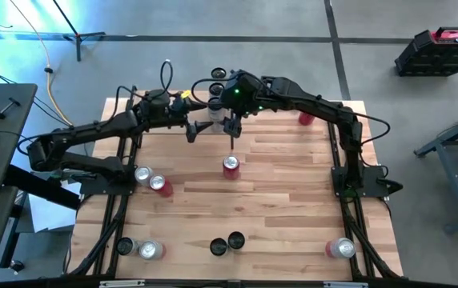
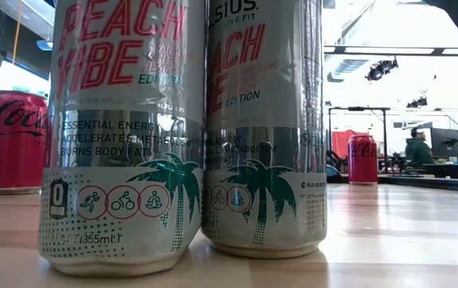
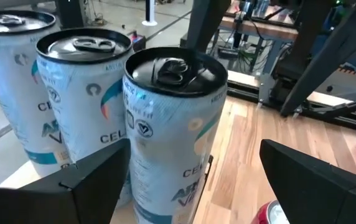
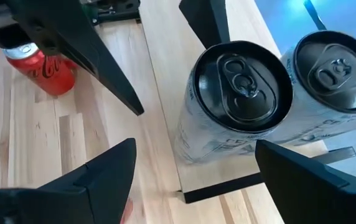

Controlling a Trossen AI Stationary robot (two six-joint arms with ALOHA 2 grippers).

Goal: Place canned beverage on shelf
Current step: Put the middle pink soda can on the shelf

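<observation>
Canned beverage [image 3: 172,130] stands upright at shelf [image 4: 165,74] edge, far side of worktop [image 1: 277,208], long axis vertical, between left end effector [image 3: 190,180] fingers, open, not gripping. Right end effector [image 4: 193,171] also open, just beside (left nearer).

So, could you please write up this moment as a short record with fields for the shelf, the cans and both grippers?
shelf: small light-wood board with thin black posts at the table's far edge
cans on shelf: white cans with black tops, standing upright side by side
left gripper: open, fingers either side of the nearest white can, not closed on it
right gripper: open, just above a white can on the shelf's edge
other cans: red cola can upright at mid-table; more red and silver cans along the near edge
</observation>
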